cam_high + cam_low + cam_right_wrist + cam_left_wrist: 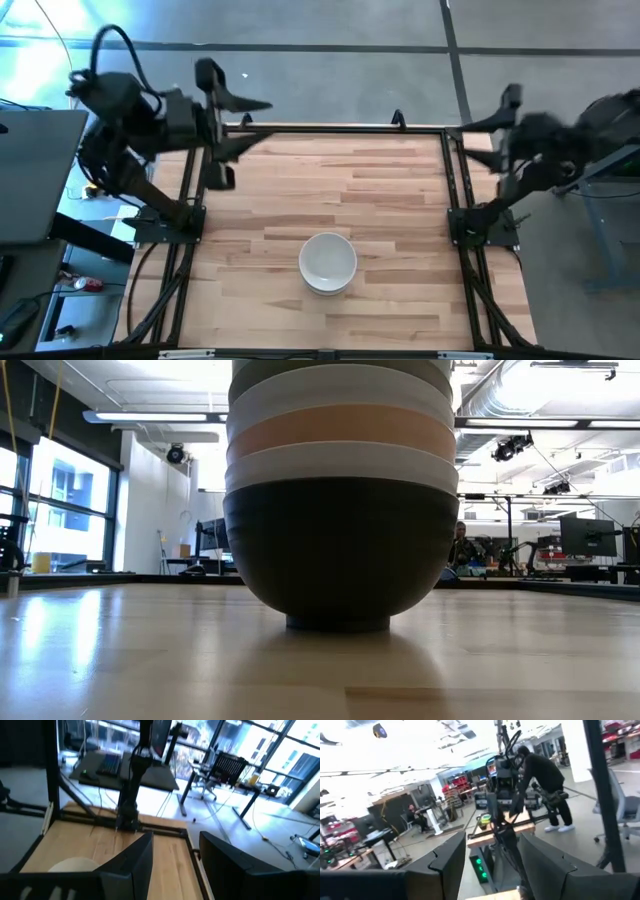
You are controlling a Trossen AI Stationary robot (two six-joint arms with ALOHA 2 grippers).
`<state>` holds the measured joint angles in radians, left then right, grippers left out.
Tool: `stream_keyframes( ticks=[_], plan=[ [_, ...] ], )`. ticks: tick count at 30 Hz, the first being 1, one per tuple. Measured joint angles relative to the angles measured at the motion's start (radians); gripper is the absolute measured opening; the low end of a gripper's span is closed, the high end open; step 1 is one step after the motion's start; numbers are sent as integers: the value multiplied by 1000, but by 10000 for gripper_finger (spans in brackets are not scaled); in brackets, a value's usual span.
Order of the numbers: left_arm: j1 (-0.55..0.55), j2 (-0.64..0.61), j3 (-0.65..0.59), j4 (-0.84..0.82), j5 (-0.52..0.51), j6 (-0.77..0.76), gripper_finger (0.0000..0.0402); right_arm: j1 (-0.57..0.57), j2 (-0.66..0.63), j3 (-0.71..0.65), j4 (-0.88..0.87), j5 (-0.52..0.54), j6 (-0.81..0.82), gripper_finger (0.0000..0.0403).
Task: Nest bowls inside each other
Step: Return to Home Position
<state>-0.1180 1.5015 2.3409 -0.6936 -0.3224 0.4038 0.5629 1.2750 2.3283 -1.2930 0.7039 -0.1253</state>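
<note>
Nested round bowls (327, 262), white uppermost, at 6 o'clock on your wooden counter (380, 180); left claw (492, 837) and right claw (176, 836) gape empty.

The left arm (130, 115) is a dark, near-black jointed machine built of chunky rounded housings, with a thin black cable (112, 38) arching over its upper part and a flat black mounting plate (165, 225) at its foot. The right arm (575, 135) has the same dark, blocky build and its own black foot plate (487, 227). The left gripper (245, 120) and the right gripper (488, 140) each bear two matte black fingers; in the wrist views the left fingers (445, 865) and the right fingers (131, 862) show as broad, flat-faced blades with bevelled, angular edges.
</note>
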Motion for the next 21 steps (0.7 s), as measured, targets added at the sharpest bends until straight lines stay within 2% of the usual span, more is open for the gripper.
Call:
stream_keyframes(
  ticks=[6,12,15,21],
  plan=[
    [115,-56,-2,-75,54,-27,177,0,-105,0,-30,31,16,153],
    [200,-114,-3,-196,132,-111,177,0,-195,-35,-215,110,215,153],
    [211,-123,-3,-241,158,-126,177,0,-233,-121,-239,113,280,153],
    [212,-127,-4,-397,169,-172,177,0,-360,-384,-127,86,295,153]
  ],
)
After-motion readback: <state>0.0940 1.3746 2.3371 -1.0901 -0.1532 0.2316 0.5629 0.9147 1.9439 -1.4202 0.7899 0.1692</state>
